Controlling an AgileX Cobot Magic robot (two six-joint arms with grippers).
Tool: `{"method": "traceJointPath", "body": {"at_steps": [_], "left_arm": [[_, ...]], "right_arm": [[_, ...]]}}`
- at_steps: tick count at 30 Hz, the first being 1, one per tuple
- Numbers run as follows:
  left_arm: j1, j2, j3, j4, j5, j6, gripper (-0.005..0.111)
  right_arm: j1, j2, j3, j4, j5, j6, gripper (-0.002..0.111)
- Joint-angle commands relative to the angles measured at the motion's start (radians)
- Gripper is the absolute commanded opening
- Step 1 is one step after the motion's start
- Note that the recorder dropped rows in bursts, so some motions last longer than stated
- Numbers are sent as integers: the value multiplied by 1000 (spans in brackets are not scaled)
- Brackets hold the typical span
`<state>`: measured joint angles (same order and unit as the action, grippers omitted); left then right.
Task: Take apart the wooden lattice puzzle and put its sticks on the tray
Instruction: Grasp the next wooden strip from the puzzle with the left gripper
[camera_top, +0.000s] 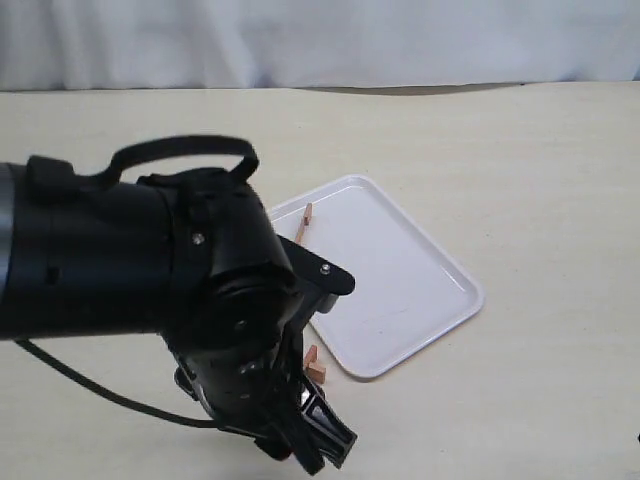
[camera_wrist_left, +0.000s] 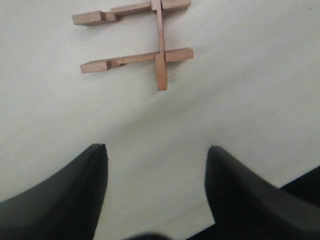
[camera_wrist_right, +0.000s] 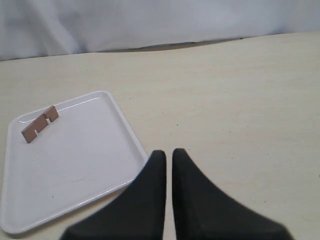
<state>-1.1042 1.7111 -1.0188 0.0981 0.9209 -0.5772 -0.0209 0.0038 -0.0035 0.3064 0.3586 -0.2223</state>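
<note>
Puzzle (camera_wrist_left: 160, 45): three sticks locked together, two side by side and one crossing them. It lies on the table (camera_wrist_left: 240, 100), just beside the tray's edge. In the exterior view only a bit of it (camera_top: 315, 366) shows behind the left arm (camera_top: 150, 270).
Loose stick (camera_wrist_right: 40, 125): one, flat on the tray near a corner, notches showing (camera_top: 303, 222).
Tray (camera_wrist_right: 75, 165): bare apart from that stick (camera_top: 400, 280).
Left claw (camera_wrist_left: 157, 148): spread wide and empty, above the table, with the puzzle ahead of its tips and apart from them.
Right claw (camera_wrist_right: 169, 152): fingers almost pressed together, nothing between them, well away from the tray.
Done: one stick of four, I judge.
To do: pull the other three apart and carry each to the tray.
</note>
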Motion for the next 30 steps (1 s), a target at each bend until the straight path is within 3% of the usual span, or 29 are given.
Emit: {"method": "traceJointPath", "body": {"at_steps": [1,8,16,25,30], "left_arm": [[-2,-3,65,-2,-136,-75,55],[-2,50,80,5,-198,-115,55],[-2,193,6,26,-192,-85,55],[0,236,-33,59,-199,-85,55],[0,236,-33,66,-195,-85,38]], "right_arm": [[-4,8,4,-1,-13,1,5],[-4,8,4,-1,-13,1,5],[-4,8,4,-1,-13,1,5],[-4,8,4,-1,-13,1,5],[-4,8,4,-1,-13,1,5]]}}
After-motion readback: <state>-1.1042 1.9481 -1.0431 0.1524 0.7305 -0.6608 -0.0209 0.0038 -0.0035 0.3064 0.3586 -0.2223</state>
